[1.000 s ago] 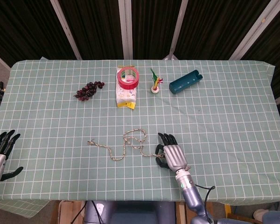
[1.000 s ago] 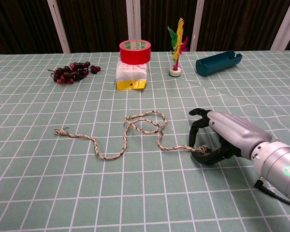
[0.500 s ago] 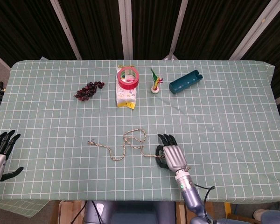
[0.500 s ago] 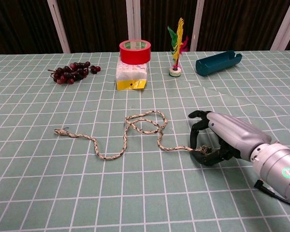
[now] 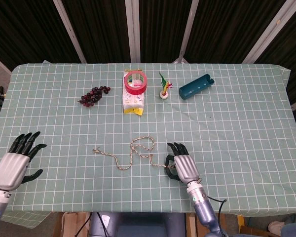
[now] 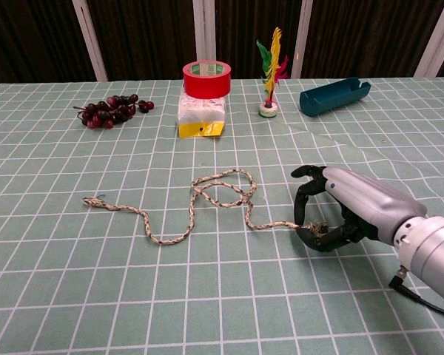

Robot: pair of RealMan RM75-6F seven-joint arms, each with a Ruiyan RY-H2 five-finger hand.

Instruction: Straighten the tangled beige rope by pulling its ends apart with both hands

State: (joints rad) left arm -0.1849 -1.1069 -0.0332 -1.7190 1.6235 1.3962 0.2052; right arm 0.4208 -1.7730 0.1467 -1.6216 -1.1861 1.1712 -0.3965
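Right, my right hand (image 6: 333, 214) pinches one end of the single tangled beige braided rope (image 5: 133, 153) lying mid-table; my left hand (image 5: 17, 160), fingers spread and holding nothing, sits well apart from the other end and should pinch that tip before pulling

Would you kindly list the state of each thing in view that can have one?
Tangled beige rope: looped, lying on the table, right end in the right hand.
Right hand: fingers curled around the rope's end.
Left hand: open, fingers spread, holding nothing.
Red tape roll: flat on a white and yellow packet.
Teal tube: on its side.
Feather shuttlecock: upright.
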